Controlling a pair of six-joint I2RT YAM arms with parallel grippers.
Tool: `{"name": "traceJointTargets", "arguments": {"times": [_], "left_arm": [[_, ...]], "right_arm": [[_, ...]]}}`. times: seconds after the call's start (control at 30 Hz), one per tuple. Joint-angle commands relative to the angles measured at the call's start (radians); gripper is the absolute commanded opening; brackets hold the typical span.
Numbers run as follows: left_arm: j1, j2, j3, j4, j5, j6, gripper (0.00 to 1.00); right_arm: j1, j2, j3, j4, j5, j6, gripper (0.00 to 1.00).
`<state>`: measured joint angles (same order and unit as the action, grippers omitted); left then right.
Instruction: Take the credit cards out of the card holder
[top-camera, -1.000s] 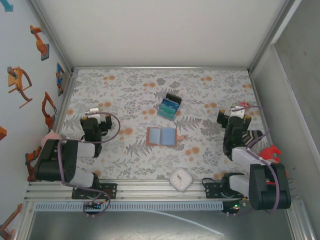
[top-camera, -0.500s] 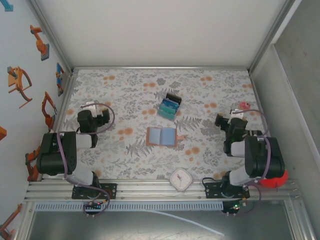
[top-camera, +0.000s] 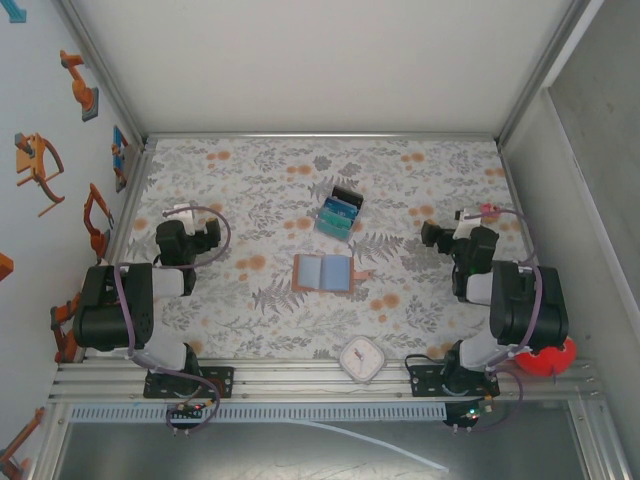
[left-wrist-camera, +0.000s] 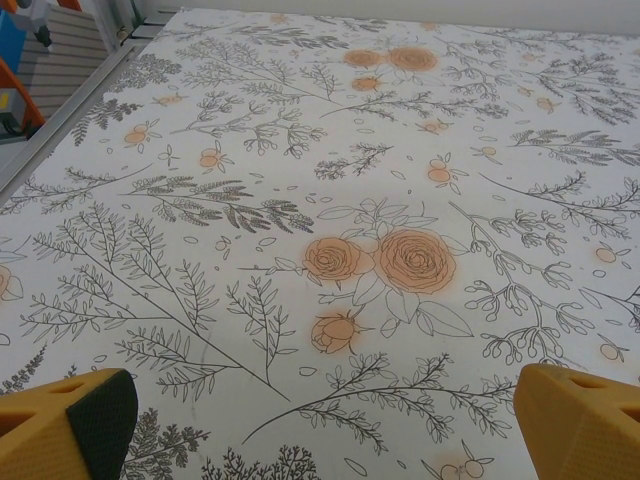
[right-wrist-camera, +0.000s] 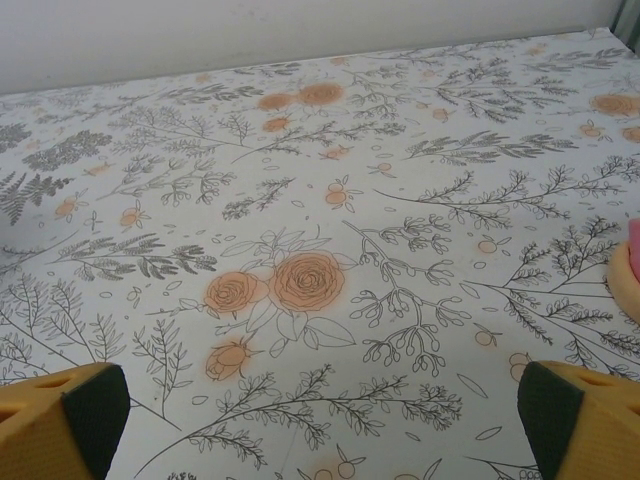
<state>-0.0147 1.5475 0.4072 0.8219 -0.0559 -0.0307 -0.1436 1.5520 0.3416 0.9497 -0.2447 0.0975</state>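
The card holder (top-camera: 322, 271) lies open at the middle of the table, pale blue inside up, its brown tab (top-camera: 362, 274) pointing right. Just beyond it, apart from it, the credit cards (top-camera: 339, 212) lie in an overlapping pile of teal, light blue and black. My left gripper (top-camera: 183, 214) hangs at the left side of the table, well away from both. In the left wrist view it (left-wrist-camera: 330, 440) is open over bare floral cloth. My right gripper (top-camera: 462, 224) is at the right side, and it (right-wrist-camera: 320, 430) is also open with nothing between its fingers.
A white square rounded-corner object (top-camera: 361, 359) sits at the front edge between the arm bases. A small pink thing (top-camera: 488, 211) lies right of my right gripper and shows at the right edge (right-wrist-camera: 630, 280) of the right wrist view. Walls close in the table at the back and both sides.
Both arms have shifted a little. The left gripper drew a little left and away; the right wrist turned slightly. Card holder and cards have not moved.
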Motion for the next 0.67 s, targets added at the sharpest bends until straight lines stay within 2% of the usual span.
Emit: {"name": "traceJointTargets", "arguments": {"times": [0.0,0.17,0.63], "left_arm": [[-0.007,-0.007,0.008,-0.004,0.001,-0.004,0.97],[-0.007,-0.006,0.008,-0.004,0.001,-0.004,0.97],[-0.007,-0.006,0.008,-0.004,-0.001,-0.004,0.97]], "right_arm": [[0.010,0.000,0.012,-0.006,0.064,0.005,0.99],[0.035,-0.004,0.030,-0.048,0.134,0.000,0.99],[0.038,-0.006,0.030,-0.048,0.136,-0.001,0.99]]}}
